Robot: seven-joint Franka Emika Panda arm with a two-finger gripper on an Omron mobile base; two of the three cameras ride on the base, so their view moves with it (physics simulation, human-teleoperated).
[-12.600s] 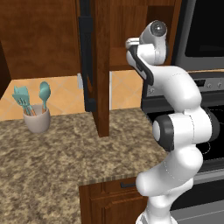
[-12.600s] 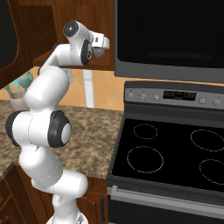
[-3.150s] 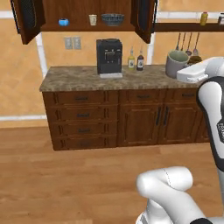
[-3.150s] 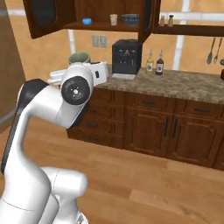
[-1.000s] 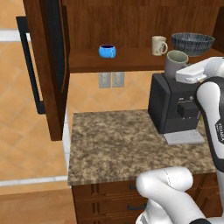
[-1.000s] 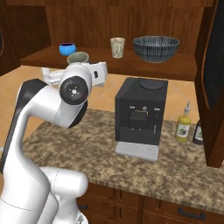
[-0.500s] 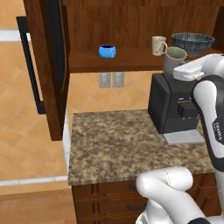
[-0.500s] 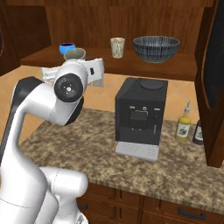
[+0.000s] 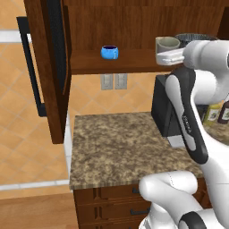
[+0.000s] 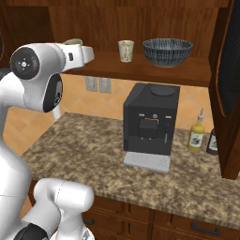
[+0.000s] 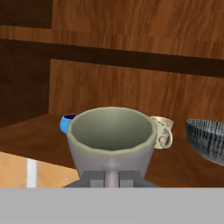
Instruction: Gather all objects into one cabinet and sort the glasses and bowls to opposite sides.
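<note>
1. We see the grey mug upright and close before the hand camera, its open mouth facing up, its base seated directly above the gripper.
2. We find the gripper's jaws closed on the mug's lower part; the mug is held in the grip, and the exact contact point is hidden by the mug body.
3. In the left base view, the grey mug sits at the end of the white arm, level with the shelf front. In the right base view, only its rim shows above the arm's wrist.
4. We locate the blue cup on the left part of the cabinet shelf, well apart from the held mug. In the hand view it peeks out behind the mug's left side.
5. We locate the cream mug upright on the shelf, near the middle, with the dark patterned bowl just beside it to the right. In the hand view, the cream mug stands behind the grey mug's right side, and the bowl lies at the right edge.
6. The cabinet door stands open at the left, its black bar handle on the outer face.
7. Below the shelf, a black coffee machine stands on the speckled stone counter, with a yellow bottle to its right.
</note>
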